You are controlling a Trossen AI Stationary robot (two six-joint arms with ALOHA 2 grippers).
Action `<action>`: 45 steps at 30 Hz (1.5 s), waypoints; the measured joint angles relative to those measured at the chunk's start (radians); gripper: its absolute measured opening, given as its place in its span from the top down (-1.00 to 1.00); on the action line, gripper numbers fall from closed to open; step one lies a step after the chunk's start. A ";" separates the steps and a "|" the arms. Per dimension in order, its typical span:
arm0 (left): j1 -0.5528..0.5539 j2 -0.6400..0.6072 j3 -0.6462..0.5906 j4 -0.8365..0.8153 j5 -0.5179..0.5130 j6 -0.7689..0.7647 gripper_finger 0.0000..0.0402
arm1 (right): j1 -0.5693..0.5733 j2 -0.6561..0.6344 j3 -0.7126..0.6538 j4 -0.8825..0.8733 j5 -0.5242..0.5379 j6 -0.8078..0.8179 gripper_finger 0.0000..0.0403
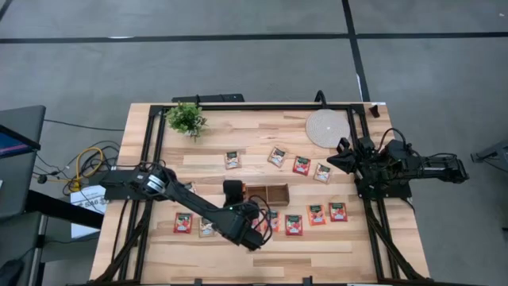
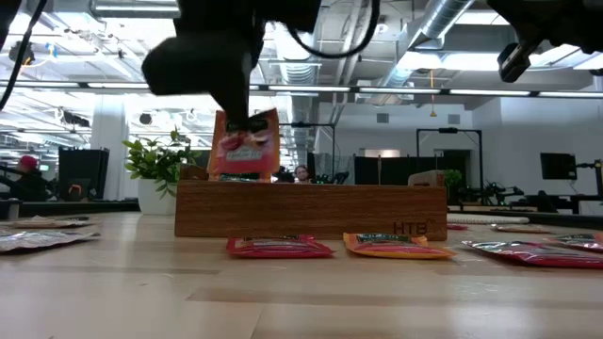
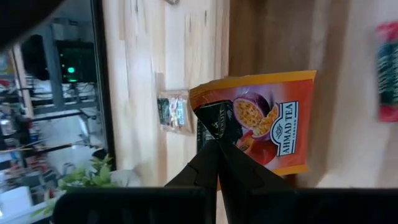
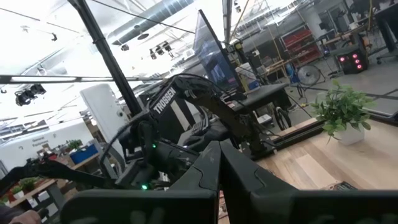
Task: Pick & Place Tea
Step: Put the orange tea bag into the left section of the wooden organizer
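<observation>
1. From above, the left end effector [image 1: 255, 230] was over the near middle of the tabletop [image 1: 238, 254], just beside the wooden tray [image 1: 270, 193]. Loose tea sachets [image 1: 317, 214] lay scattered around the tray. The right end effector [image 1: 340, 156] waited, closed and empty, near the round woven mat [image 1: 327, 127], with the potted plant [image 1: 187, 118] at the far corner.

2. At tabletop level, the held sachet [image 2: 245, 144] hung upright above one end of the tray [image 2: 311, 211], clear of its wall. Two more sachets [image 2: 279, 247] lay flat in front.

3. The left wrist view showed the fingers [image 3: 217, 165] pinched tight on one edge of the held sachet [image 3: 261, 121], which dangled over the tray's dark interior.

4. The right wrist view showed only that arm's fingers [image 4: 217, 168] pressed together, holding nothing.

To my eye, the placement would go best by centring the sachet over a compartment, lowering until its bottom edge cleared the wall, then releasing so it dropped inside rather than catching on the rim.
</observation>
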 joint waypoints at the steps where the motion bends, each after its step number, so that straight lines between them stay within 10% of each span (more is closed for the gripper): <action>1: 0.002 0.000 -0.011 0.000 -0.005 0.005 1.00 | 0.000 0.000 0.000 -0.004 0.000 0.000 1.00; 45: 0.067 -0.010 -0.079 0.000 0.028 -0.022 0.97 | 0.000 0.000 0.000 -0.049 -0.004 0.000 1.00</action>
